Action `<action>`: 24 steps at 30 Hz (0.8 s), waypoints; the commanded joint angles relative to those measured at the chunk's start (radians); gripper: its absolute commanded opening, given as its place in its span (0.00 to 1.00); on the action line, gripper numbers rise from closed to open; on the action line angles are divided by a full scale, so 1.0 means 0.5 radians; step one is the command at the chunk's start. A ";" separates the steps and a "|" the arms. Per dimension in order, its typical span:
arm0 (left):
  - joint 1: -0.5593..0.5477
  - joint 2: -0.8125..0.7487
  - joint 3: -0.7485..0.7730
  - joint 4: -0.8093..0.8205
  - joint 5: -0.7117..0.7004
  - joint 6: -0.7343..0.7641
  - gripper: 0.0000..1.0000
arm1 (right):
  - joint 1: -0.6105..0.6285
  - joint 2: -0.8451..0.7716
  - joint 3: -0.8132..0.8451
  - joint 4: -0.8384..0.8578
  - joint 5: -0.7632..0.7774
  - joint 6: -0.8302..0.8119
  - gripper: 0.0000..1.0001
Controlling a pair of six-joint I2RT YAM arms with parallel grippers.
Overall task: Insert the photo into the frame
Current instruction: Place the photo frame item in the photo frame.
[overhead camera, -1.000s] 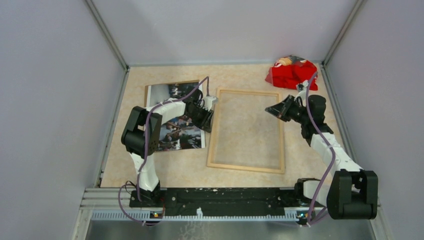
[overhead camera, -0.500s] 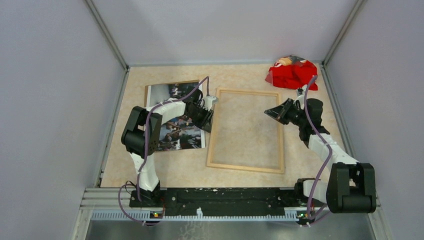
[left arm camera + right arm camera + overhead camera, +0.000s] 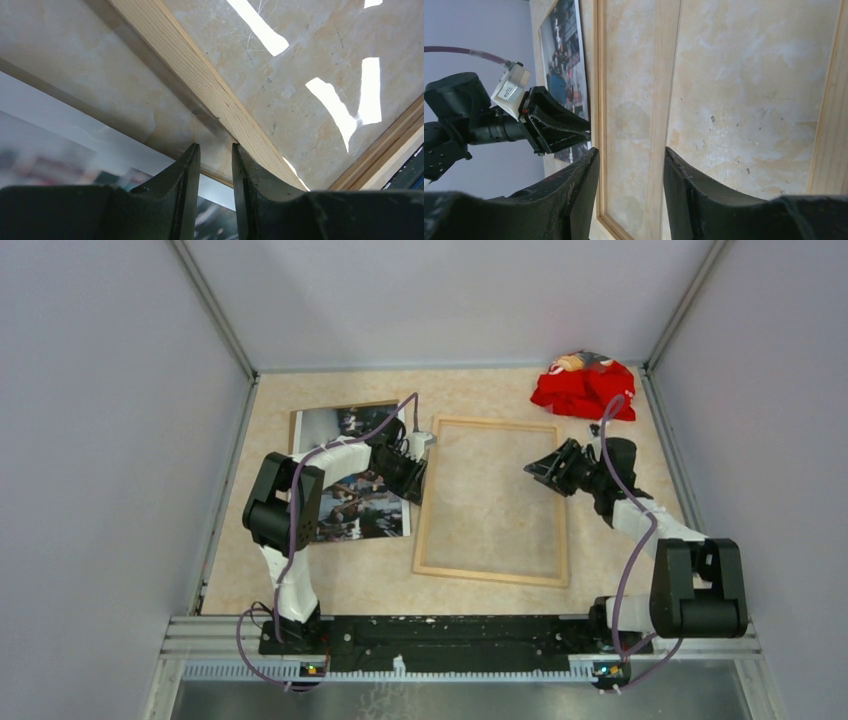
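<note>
The frame (image 3: 490, 500) of light wood lies flat mid-table, its clear pane showing the table beneath. The photo (image 3: 352, 472), a crowd print, lies face up to its left on a brown board. My left gripper (image 3: 412, 474) sits low between the photo's right edge and the frame's left rail (image 3: 200, 75). Its jaws (image 3: 216, 150) stand a narrow gap apart with nothing clamped between them. The photo's white border (image 3: 50, 125) runs under them. My right gripper (image 3: 546, 468) hovers open over the frame's right side. Its wrist view looks past its fingers (image 3: 631, 155) across the pane to the far rail (image 3: 599, 60), the photo (image 3: 564, 60) and the left gripper (image 3: 586, 132).
A crumpled red bag (image 3: 583, 386) lies in the back right corner. Grey walls close the table on the left, back and right. The brown backing board (image 3: 296, 425) shows as a thin border beyond the photo's left and back edges.
The right gripper has gone from shut to open and shifted slightly left and lower over the frame's right rail. The left arm, photo and frame have not moved.
</note>
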 commanded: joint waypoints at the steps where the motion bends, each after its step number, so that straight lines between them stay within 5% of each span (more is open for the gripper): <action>1: 0.001 -0.002 0.003 0.049 0.024 0.011 0.36 | 0.000 0.055 0.180 0.022 -0.082 -0.076 0.50; 6: -0.001 -0.011 0.002 0.046 0.011 0.018 0.36 | 0.001 0.143 0.328 -0.069 -0.141 -0.125 0.50; 19: 0.001 -0.015 0.001 0.053 0.019 0.022 0.36 | 0.000 0.218 0.360 0.068 -0.298 0.043 0.01; 24: -0.001 -0.012 0.002 0.059 0.027 0.009 0.36 | 0.001 0.163 0.345 0.210 -0.357 0.234 0.00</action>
